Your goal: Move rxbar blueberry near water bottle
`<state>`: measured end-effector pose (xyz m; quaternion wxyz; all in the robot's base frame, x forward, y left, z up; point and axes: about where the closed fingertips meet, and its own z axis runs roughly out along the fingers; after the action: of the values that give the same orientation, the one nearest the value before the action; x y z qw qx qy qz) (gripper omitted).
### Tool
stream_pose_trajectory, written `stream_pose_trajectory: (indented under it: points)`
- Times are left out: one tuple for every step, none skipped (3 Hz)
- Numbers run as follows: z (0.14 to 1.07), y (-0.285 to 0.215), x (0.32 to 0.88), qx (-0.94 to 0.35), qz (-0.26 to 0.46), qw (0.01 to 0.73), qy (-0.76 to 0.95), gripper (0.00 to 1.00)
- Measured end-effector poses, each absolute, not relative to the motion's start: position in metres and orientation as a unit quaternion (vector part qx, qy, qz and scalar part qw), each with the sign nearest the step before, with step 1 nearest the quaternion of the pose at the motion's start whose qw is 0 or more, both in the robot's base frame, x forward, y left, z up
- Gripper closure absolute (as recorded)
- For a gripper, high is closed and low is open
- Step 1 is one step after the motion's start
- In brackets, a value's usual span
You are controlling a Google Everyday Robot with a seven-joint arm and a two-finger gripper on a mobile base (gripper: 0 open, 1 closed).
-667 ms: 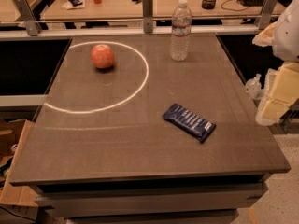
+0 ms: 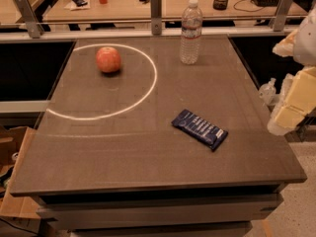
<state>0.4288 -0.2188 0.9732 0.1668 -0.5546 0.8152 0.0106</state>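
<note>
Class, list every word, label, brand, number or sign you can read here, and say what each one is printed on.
No text here is readable.
rxbar blueberry: pale lettering on the wrapper, too blurred to read.
water bottle: white-and-red label band, print too small to read.
gripper, beside the table at the view's right side: no marking visible.

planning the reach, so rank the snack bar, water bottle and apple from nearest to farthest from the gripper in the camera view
The gripper hangs just off the right edge of the table.
1. Snack bar: front right of the table, nearest.
2. Water bottle: back edge, right of centre.
3. Apple: back left, farthest.
</note>
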Motion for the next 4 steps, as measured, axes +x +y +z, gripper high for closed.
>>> stream_pose_trajectory:
  points:
    - [0.969,-0.219,0.414,-0.477,0.072,0.187,0.856,0.00]
    - [0.963,-0.208,0.396,-0.421,0.117,0.232,0.869,0.00]
    - [0.942,-0.201,0.391,-0.381,0.148,0.290,0.865,0.00]
    - [0.928,-0.199,0.398,-0.366,0.149,0.336,0.855,0.00]
